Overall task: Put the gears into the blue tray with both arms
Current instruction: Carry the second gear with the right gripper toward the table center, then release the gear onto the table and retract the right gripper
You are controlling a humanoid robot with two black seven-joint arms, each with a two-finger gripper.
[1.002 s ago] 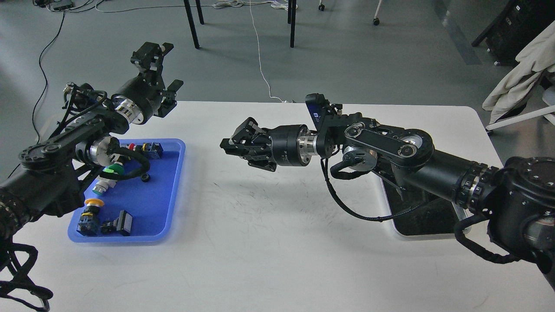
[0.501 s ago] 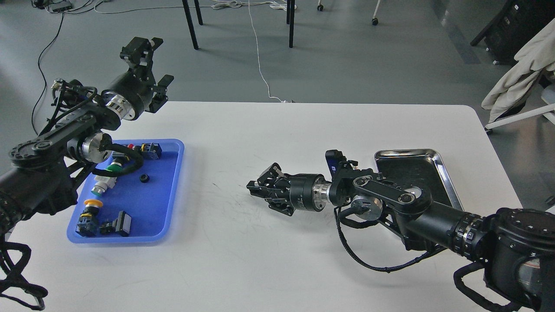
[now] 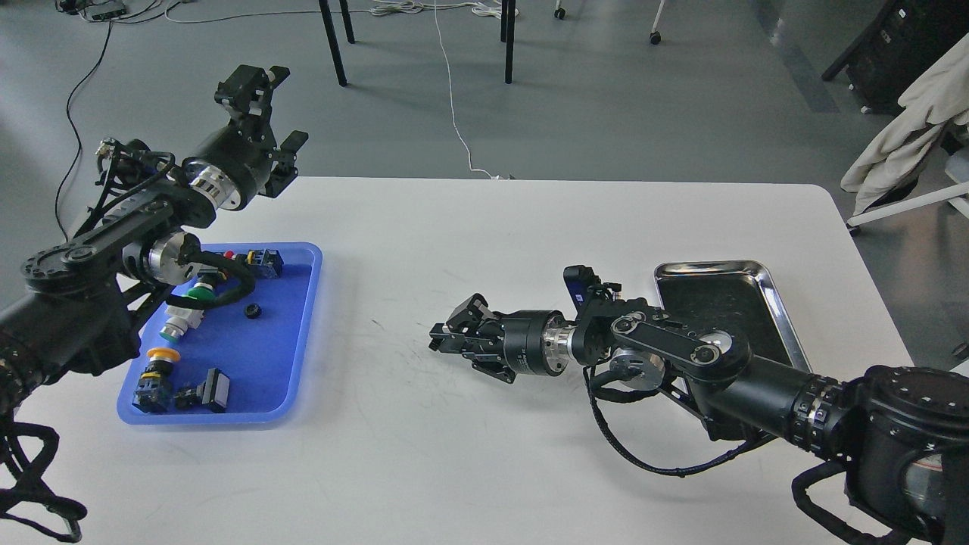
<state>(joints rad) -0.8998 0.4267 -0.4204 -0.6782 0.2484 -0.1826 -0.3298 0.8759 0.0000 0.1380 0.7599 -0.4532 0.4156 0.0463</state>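
Here, L gripper (image 3: 266, 113) w/ fingers spread, raised beyond blue tray (image 3: 301, 333). One gear (image 3: 253, 310) lies in tray. R gripper (image 3: 447, 341) low over desk (image 3: 469, 454); finger state unclear.

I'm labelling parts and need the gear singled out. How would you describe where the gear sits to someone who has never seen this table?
Find the blue tray at the table's left side. Near its middle lies the gear, just right of the green-capped switch. It is the only small, plain black ring with a centre hole; everything around it is a bigger push-button switch.
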